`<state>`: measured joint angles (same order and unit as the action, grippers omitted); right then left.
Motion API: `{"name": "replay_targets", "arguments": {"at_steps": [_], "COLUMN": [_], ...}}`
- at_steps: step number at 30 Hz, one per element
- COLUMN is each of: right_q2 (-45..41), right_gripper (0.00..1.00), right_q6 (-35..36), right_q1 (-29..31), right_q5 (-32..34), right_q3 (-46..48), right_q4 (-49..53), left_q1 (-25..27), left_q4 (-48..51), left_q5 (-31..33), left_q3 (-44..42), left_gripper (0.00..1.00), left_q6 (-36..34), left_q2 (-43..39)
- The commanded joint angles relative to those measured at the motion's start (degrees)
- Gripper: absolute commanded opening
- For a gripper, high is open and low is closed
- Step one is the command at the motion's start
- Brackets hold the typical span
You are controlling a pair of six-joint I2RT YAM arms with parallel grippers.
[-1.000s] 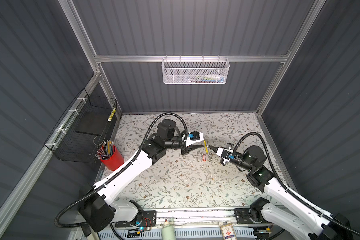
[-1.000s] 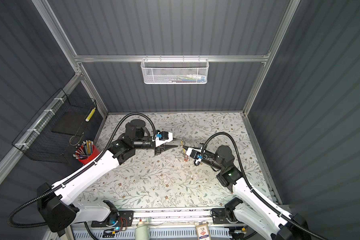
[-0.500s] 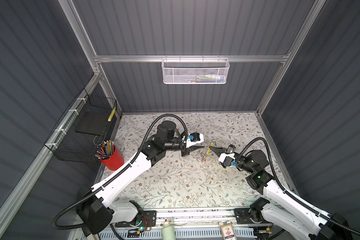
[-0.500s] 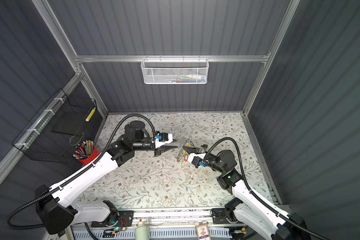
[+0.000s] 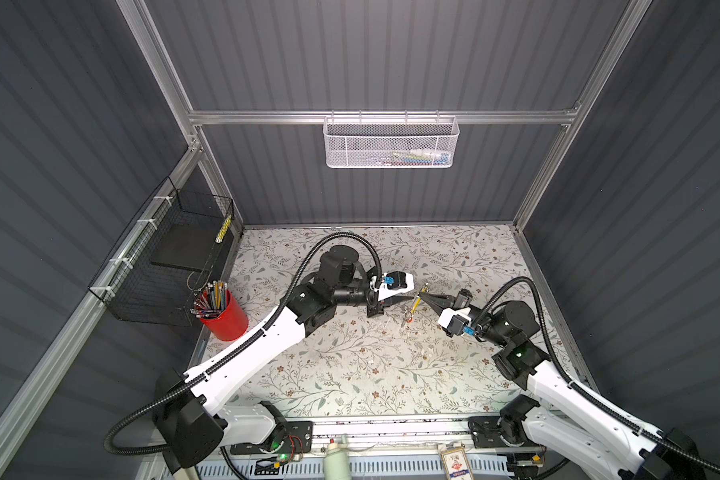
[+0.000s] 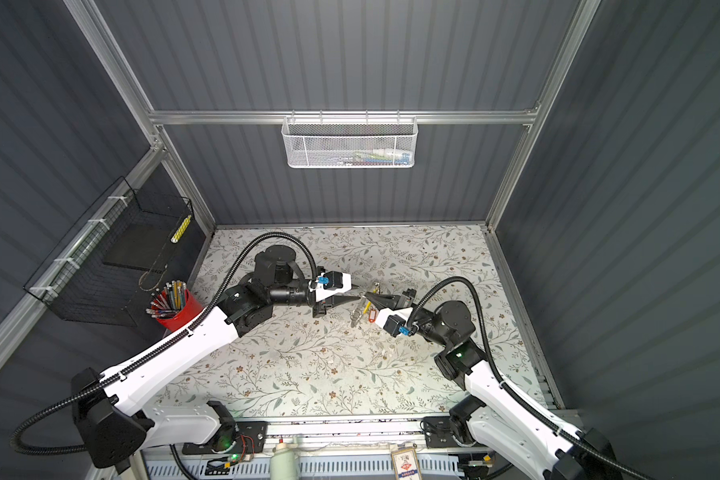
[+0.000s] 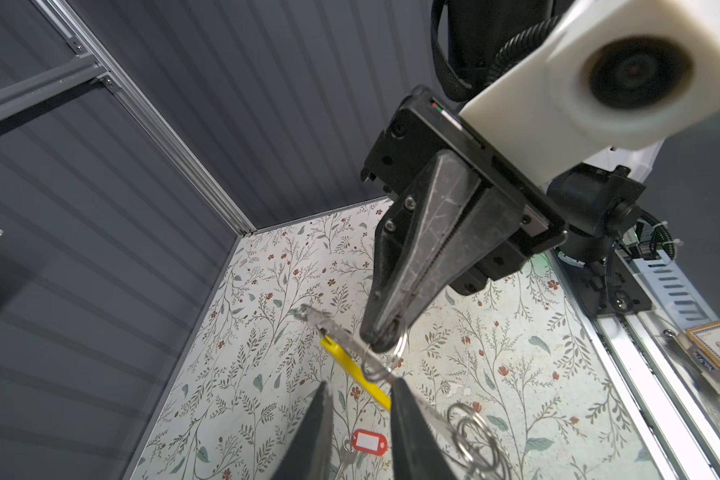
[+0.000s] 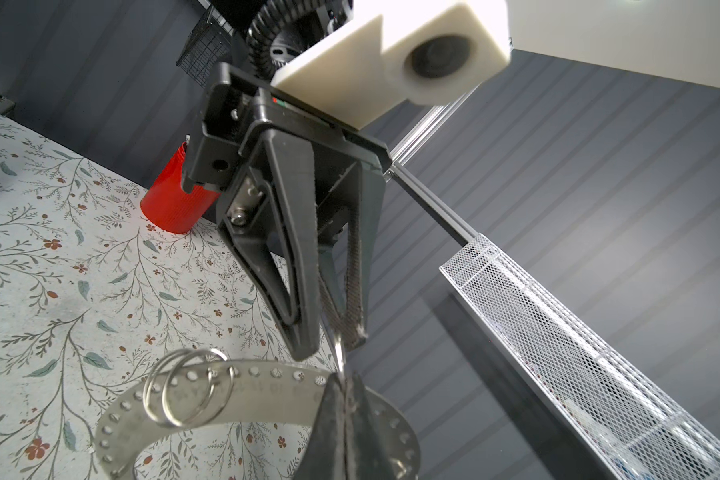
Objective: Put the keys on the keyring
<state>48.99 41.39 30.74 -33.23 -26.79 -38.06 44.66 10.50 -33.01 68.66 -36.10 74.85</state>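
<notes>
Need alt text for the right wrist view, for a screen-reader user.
The right hand, shut, pinches the keyring, a dotted grey metal hoop carrying two small split rings, above the floral table. The left hand faces it, jaws slightly apart, tips at the hoop's edge. Behind: a red cup and a white mesh basket.

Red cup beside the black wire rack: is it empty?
No, the red cup is stuffed with pencils sticking up out of its top.
</notes>
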Motion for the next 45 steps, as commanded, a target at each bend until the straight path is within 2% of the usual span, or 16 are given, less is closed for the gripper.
{"name": "replay_targets", "arguments": {"at_steps": [1,7,16,18,21,23,26,32,38,45], "right_q2": [-1.1,-1.4,-1.6,-1.6,-1.7,-1.6,-1.7,-2.9,-4.7,-4.5], "right_gripper": [0.00,0.00,0.00,0.00,0.01,0.16,0.28,0.32,0.31,0.26], "right_q6": [0.3,0.9,0.9,0.8,0.2,-1.3,-4.2,-14.3,-18.3,-23.2], "right_q1": [0.2,0.2,0.2,0.2,0.2,0.2,-0.3,-2.5,-3.1,-3.4], "right_q5": [-0.6,-1.3,-1.3,-1.3,-1.2,-0.3,1.1,1.5,0.4,-0.2], "right_q3": [-0.4,-1.0,-2.1,-2.4,-2.7,-2.5,-1.5,2.2,3.1,4.0], "right_q4": [-0.1,2.7,5.8,6.1,6.5,5.9,4.6,-2.8,-2.7,-5.9], "left_q1": [0.9,2.7,4.2,4.3,4.3,4.4,4.2,2.6,-1.6,-3.1], "left_q4": [2.5,3.9,6.6,7.0,6.8,5.7,2.4,-4.6,-15.9,-20.8], "left_q5": [1.4,4.6,5.5,5.4,4.5,4.1,3.6,-4.0,-14.5,-20.2], "left_q3": [2.8,4.1,5.7,5.7,5.6,5.2,3.9,1.0,-2.1,-2.6], "left_gripper": [0.25,0.24,0.16,0.12,0.00,0.00,0.00,0.00,0.00,0.00], "left_q6": [-2.6,-4.6,-7.0,-7.2,-7.0,-6.2,-3.6,1.6,11.3,16.0], "left_q2": [1.0,1.4,2.2,2.3,2.2,2.0,1.3,1.0,1.6,3.0]}}
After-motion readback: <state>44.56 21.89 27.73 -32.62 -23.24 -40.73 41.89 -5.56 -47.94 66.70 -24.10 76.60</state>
